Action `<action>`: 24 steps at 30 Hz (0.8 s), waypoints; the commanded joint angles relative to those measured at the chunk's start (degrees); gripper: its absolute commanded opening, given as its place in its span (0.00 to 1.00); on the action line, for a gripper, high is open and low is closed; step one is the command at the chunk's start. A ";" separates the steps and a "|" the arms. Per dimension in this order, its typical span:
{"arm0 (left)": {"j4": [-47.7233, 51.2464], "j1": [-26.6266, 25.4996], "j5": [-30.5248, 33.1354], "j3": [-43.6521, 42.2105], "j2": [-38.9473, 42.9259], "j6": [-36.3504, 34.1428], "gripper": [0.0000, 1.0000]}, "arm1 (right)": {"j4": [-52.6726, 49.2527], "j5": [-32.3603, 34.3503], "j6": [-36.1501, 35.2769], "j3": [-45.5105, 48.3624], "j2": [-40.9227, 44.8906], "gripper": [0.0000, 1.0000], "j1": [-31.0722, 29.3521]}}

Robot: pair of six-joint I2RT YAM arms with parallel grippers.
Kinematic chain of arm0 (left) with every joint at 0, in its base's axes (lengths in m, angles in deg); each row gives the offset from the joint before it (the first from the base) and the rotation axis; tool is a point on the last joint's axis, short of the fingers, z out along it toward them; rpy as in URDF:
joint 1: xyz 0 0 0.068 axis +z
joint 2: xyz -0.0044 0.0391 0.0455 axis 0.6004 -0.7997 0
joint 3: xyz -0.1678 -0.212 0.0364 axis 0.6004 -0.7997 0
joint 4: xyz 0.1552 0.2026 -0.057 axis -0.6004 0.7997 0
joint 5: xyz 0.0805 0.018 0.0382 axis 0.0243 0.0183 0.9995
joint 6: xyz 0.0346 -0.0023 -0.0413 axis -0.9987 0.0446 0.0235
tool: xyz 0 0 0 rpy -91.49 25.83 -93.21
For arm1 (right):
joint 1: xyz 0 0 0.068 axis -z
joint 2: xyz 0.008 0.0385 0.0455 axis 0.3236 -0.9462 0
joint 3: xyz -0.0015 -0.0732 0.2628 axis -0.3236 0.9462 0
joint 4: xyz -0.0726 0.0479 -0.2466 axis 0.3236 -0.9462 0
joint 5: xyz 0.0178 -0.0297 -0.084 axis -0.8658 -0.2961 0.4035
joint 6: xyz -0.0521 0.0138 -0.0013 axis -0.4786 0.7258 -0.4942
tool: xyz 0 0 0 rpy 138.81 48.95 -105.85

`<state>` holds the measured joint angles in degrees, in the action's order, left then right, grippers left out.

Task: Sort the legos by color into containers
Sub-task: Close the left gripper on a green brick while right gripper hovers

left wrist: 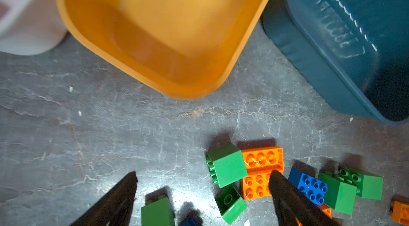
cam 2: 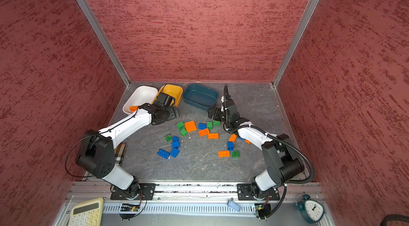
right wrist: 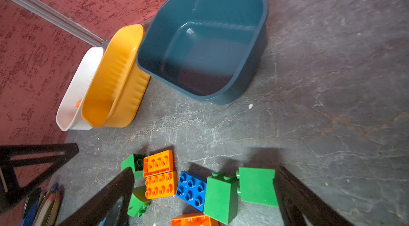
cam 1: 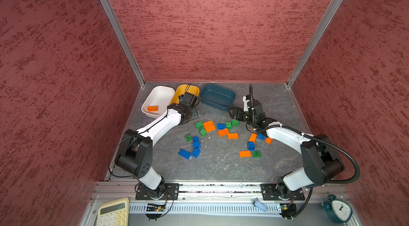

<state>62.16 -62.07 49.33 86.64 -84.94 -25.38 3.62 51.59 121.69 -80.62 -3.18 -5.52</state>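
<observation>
The white tub [cam 1: 162, 94] sits against the left side of the mustard yellow tub [cam 1: 184, 87], their rims touching. It holds one flat orange brick [cam 1: 152, 108]. The yellow tub looks empty.

The left gripper [left wrist: 203, 176] hangs just on the robot's side of the yellow tub. Its jaws are spread wide and nothing is between them. Below it and to its right lies the near edge of the loose bricks [cam 1: 209, 125] on the grey table [cam 1: 221, 165]. They are scattered nearer the robot than the yellow tub, with green, orange and blue mixed and several touching.

The teal tub [cam 1: 218, 98] stands right of the yellow tub with hardly any gap between, and is empty too. Nearer the robot and further right again, the right gripper [right wrist: 203, 177] is also spread wide and carries nothing. It hovers over a blue brick [right wrist: 191, 189] and two green bricks [right wrist: 221, 198] lying on their sides, packed close together.

Nearly all the sorting is left to do, and the risks lie in that crowding.

- **Mixed grab:** jaws closing here could trap two colours at once, or nudge a neighbour out of reach.
- **Slipping:** the tipped green bricks offer smooth faces that may slide out of the grip.
- **Collision:** both grippers are near the same cluster, so they could collide.
- **Wrong tub:** a brick let go near the touching rims of the white and yellow tubs could fall into the wrong one.
</observation>
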 commanded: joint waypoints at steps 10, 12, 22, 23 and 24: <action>-0.43 -3.25 -4.36 5.54 -13.28 4.10 0.81 | -2.70 2.44 -2.57 -1.33 0.22 0.99 -0.73; -0.25 -3.62 -4.44 6.44 -14.39 3.91 0.78 | -2.68 2.55 -2.60 -1.32 0.25 0.99 -0.82; 1.23 -5.94 -0.54 7.40 -18.17 4.25 0.67 | -2.89 2.84 -2.47 -1.25 0.58 0.99 -0.85; 1.11 -6.02 -0.17 7.30 -18.31 4.25 0.65 | -2.99 2.81 -2.49 -1.21 0.58 0.99 -0.91; 1.05 -6.01 -0.09 7.24 -18.46 4.25 0.63 | -3.08 2.90 -2.53 -1.01 0.64 0.99 -0.93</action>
<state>62.84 -67.95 47.13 93.29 -102.51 -21.43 1.22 53.06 119.72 -80.41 -3.16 -5.87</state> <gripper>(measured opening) 0.643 0.989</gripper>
